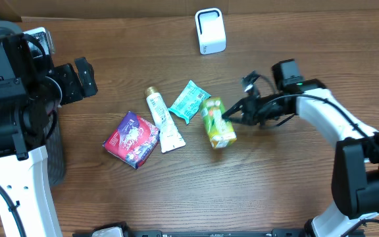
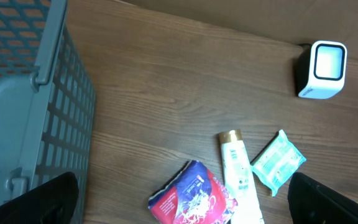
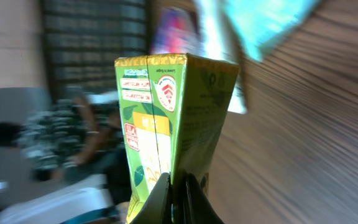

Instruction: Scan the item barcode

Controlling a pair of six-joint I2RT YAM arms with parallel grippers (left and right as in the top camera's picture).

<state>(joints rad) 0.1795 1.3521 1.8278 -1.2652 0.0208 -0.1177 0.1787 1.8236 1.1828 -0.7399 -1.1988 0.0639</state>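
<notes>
A green juice carton is held up above the table's middle, and my right gripper is shut on its edge. In the right wrist view the carton fills the centre and its thin seam is pinched between my fingers, with the gripper at the bottom edge. The white barcode scanner stands at the back of the table and appears too in the left wrist view as the scanner. My left gripper hangs open above the table's left side with nothing between its fingers.
Left of the carton lie a teal packet, a white tube and a red and purple pouch. A grey mesh basket stands at the far left edge.
</notes>
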